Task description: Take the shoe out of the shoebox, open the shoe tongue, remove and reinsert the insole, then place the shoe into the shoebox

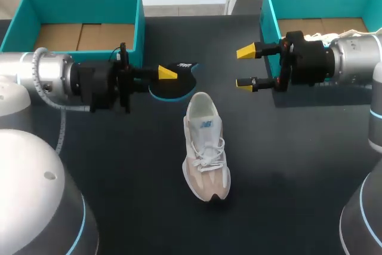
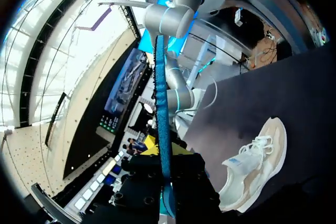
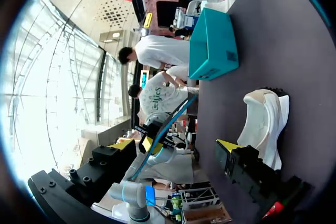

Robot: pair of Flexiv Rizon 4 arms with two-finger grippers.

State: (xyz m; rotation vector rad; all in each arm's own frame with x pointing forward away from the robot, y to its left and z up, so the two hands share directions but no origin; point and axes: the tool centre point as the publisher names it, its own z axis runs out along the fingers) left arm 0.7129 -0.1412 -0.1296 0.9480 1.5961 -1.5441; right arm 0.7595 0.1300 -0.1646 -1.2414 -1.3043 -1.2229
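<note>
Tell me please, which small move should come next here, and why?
Probably the left pincer should carry the thin black insole with blue edge toward the opening of the white and beige lace-up sneaker. The insole is out and gripped, the sneaker stands upright close by, and the right pincer is open, apart from both.
</note>
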